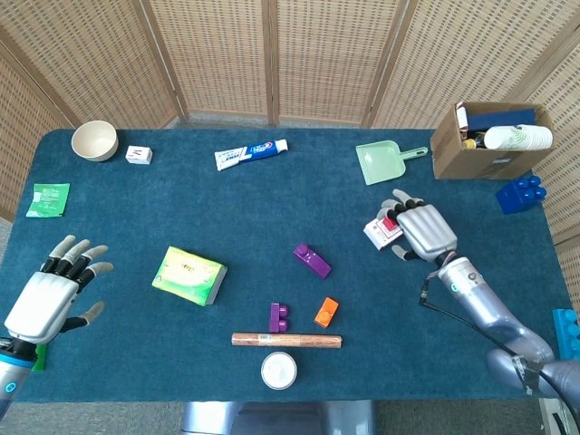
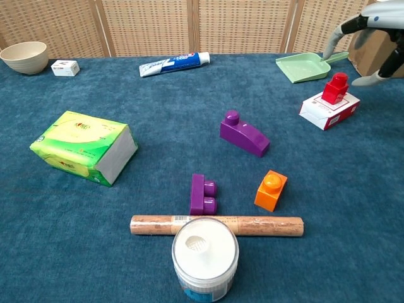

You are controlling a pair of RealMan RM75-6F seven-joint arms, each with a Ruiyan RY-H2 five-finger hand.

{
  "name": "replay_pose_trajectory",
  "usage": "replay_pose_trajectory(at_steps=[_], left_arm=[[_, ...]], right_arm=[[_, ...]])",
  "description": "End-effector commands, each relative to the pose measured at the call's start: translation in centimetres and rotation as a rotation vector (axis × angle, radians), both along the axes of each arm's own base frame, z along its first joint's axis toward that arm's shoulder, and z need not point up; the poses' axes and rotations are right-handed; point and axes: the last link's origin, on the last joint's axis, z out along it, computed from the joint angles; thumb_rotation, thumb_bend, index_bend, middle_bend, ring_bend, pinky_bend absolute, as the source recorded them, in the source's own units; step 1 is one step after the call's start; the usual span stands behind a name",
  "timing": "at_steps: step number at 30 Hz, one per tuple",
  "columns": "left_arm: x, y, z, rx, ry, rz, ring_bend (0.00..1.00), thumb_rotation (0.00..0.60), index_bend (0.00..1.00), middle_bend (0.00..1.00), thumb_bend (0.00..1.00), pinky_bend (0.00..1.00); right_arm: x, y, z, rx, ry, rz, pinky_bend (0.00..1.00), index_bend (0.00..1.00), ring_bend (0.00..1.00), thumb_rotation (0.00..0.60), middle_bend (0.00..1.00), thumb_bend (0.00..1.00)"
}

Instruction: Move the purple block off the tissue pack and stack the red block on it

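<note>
The green tissue pack (image 1: 190,275) (image 2: 82,146) lies left of centre with nothing on top of it. A sloped purple block (image 1: 312,260) (image 2: 243,134) rests on the cloth mid-table. A second purple block (image 1: 278,317) (image 2: 203,194) lies nearer the front. The red block (image 2: 334,88) stands on a small white box (image 1: 376,234) (image 2: 328,108) at the right. My right hand (image 1: 421,227) (image 2: 377,28) hovers over that box with fingers spread, holding nothing and partly hiding the red block in the head view. My left hand (image 1: 50,294) is open at the front left, away from the pack.
An orange block (image 1: 326,312), a brown roll (image 1: 286,341) and a white-lidded jar (image 1: 278,370) sit near the front edge. At the back are a bowl (image 1: 94,140), a toothpaste tube (image 1: 251,154), a green dustpan (image 1: 382,163) and a cardboard box (image 1: 489,140). Blue blocks (image 1: 521,193) lie at the far right.
</note>
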Motion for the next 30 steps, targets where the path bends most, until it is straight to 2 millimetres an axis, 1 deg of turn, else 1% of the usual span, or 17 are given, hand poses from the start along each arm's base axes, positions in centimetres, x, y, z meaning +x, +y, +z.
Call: replay_pose_trajectory(at_steps=[1, 10, 15, 21, 30], left_arm=[[-0.1, 0.0, -0.1, -0.002, -0.002, 0.008, 0.12, 0.600, 0.30, 0.19, 0.33, 0.00], [-0.5, 0.1, -0.7, -0.021, -0.005, 0.030, 0.12, 0.600, 0.30, 0.18, 0.33, 0.00], [-0.6, 0.3, -1.1, -0.029, -0.006, 0.041, 0.12, 0.600, 0.30, 0.18, 0.33, 0.00], [-0.7, 0.3, -1.4, -0.035, -0.003, 0.051, 0.12, 0.600, 0.30, 0.18, 0.33, 0.00], [-0.9, 0.4, -1.5, -0.034, -0.002, 0.065, 0.12, 0.600, 0.30, 0.18, 0.33, 0.00]], right_arm=[[0.1, -0.9, -0.3, 0.015, 0.008, -0.003, 0.26, 0.32, 0.10, 0.600, 0.22, 0.26], [-0.1, -3.0, -1.2, 0.054, 0.094, 0.008, 0.26, 0.34, 0.11, 0.600, 0.22, 0.27], [0.0, -4.7, -1.6, 0.066, 0.155, 0.021, 0.26, 0.33, 0.10, 0.600, 0.22, 0.26], [0.1, -5.7, -2.3, 0.083, 0.197, 0.027, 0.26, 0.33, 0.09, 0.600, 0.22, 0.26], [-0.1, -6.8, -2.9, 0.097, 0.241, 0.025, 0.26, 0.33, 0.09, 0.600, 0.22, 0.26]])
